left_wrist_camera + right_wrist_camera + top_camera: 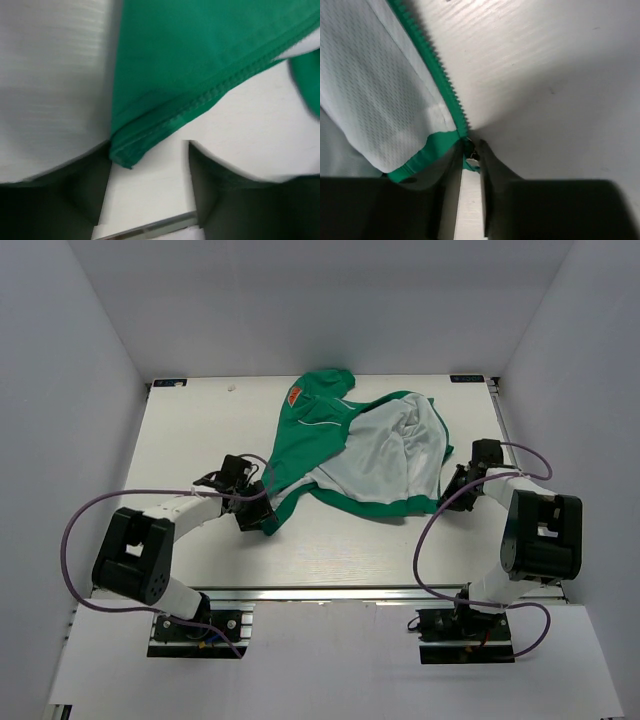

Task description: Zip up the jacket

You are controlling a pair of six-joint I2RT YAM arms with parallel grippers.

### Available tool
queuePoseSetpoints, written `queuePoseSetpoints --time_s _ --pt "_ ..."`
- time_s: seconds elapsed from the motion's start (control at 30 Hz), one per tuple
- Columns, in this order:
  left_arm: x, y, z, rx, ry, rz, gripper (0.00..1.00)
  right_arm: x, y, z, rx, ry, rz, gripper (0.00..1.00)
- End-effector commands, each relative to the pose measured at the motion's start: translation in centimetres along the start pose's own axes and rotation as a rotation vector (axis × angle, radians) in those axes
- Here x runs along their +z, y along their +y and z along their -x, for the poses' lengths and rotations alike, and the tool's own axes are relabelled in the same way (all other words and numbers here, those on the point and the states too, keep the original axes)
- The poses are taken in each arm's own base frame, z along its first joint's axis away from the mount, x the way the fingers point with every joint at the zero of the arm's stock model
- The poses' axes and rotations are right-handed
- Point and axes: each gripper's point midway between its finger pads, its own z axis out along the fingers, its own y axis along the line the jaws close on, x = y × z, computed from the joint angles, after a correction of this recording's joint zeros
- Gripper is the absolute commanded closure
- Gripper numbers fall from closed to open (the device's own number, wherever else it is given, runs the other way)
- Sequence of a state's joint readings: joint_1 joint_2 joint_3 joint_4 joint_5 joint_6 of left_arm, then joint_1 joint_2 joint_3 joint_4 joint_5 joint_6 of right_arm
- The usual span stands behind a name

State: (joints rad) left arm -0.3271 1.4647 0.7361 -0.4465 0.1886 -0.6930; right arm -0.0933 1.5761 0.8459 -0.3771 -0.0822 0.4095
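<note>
**Jacket lies open, a claw at each bottom corner**

The jacket (330, 430) is spread out on the desk (200, 430), a little right of centre and towards the far side. It is unzipped: one front panel is thrown open, so the pale mesh lining (390, 460) faces up across the right half, framed by a green border. The left half shows green outer cloth with a thin white line, and an orange patch (295, 395) sits near the top. A narrow green tail of hem runs down to the near left.

The left arm bends in from its base, its forearm low over the desk and pointing right. The left claw (253, 512) sits at that near-left tail. Its fingers (85, 185) stand apart, and the stitched green hem corner (125, 152) lies between them, close to the left finger and not pinched.

The right arm is folded at the desk's right edge, its wrist angled in towards the jacket's near-right corner. The right claw (447, 492) is clenched to a narrow slit, its tips nipping the bottom end of the zipper (436, 75), whose green teeth run away up the lining's edge.
</note>
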Motion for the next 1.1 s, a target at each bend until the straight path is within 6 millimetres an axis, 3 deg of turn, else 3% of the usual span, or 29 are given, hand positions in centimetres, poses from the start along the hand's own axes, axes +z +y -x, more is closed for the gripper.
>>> queuePoseSetpoints --time_s 0.0,0.03,0.07,0.1,0.13,0.23,0.3,0.33,0.4,0.47,0.5,0.57,0.6,0.7,0.8,0.87,0.93,1.07 --pt "1.7 -0.2 -0.2 0.012 0.014 -0.014 0.46 1.7 0.6 -2.0 0.017 0.063 0.063 0.78" --pt "1.8 -0.3 -0.1 0.011 0.016 -0.009 0.58 1.6 0.4 -1.9 0.019 0.060 0.057 0.93" --pt "1.8 -0.2 0.1 0.008 0.019 -0.004 0.71 1.4 0.3 -1.9 0.019 0.061 0.047 0.98" --pt "1.6 -0.6 0.4 0.013 0.020 -0.007 0.99 1.2 0.1 -1.8 0.016 0.056 0.032 1.00" --pt "1.3 -0.9 0.5 0.019 0.026 -0.012 1.00 0.9 -0.2 -1.4 0.010 0.038 0.009 1.00" --pt "-0.9 -2.4 1.4 0.049 0.018 -0.036 1.00 -1.8 -1.0 -0.2 0.000 -0.029 -0.057 1.00" --pt "-3.5 -3.7 2.2 0.074 -0.008 -0.054 1.00 -3.3 -1.7 0.2 0.002 -0.065 -0.112 1.00" --pt "-4.4 -3.3 1.7 0.072 0.015 -0.028 1.00 -5.1 -2.4 0.6 0.013 -0.094 -0.164 1.00" --pt "-6.8 -4.5 2.6 0.101 -0.019 -0.050 1.00 -7.1 -3.0 1.3 0.018 -0.139 -0.212 1.00" --pt "-8.1 -4.5 2.1 0.112 0.007 -0.036 1.00 -10.0 -2.6 2.2 0.013 -0.206 -0.207 1.00" --pt "-9.1 -5.3 2.6 0.119 0.001 -0.058 1.00 -10.9 -2.7 2.5 0.011 -0.231 -0.216 1.00" --pt "-10.0 -5.1 1.9 0.126 0.047 -0.035 1.00 -13.6 -2.4 3.1 0.001 -0.298 -0.209 1.00" --pt "-10.9 -5.4 3.2 0.137 0.015 -0.004 1.00 -14.8 -3.0 2.8 0.003 -0.308 -0.238 1.00" --pt "-12.1 -4.0 3.2 0.143 0.034 0.099 1.00 -17.8 -3.5 3.9 0.005 -0.367 -0.293 1.00" --pt "-12.4 -4.6 3.4 0.143 0.048 0.084 1.00 -21.7 -4.9 5.0 0.011 -0.433 -0.398 1.00" --pt "-11.8 -5.0 2.4 0.142 0.108 0.049 1.00 -23.8 -5.4 5.5 0.022 -0.452 -0.436 1.00" --pt "-10.9 -4.8 1.1 0.146 0.169 0.022 1.00 -24.1 -5.7 5.4 0.021 -0.434 -0.461 1.00" --pt "-10.1 -5.1 0.0 0.181 0.215 -0.038 0.78 -21.9 -4.9 4.6 -0.032 -0.361 -0.398 1.00"
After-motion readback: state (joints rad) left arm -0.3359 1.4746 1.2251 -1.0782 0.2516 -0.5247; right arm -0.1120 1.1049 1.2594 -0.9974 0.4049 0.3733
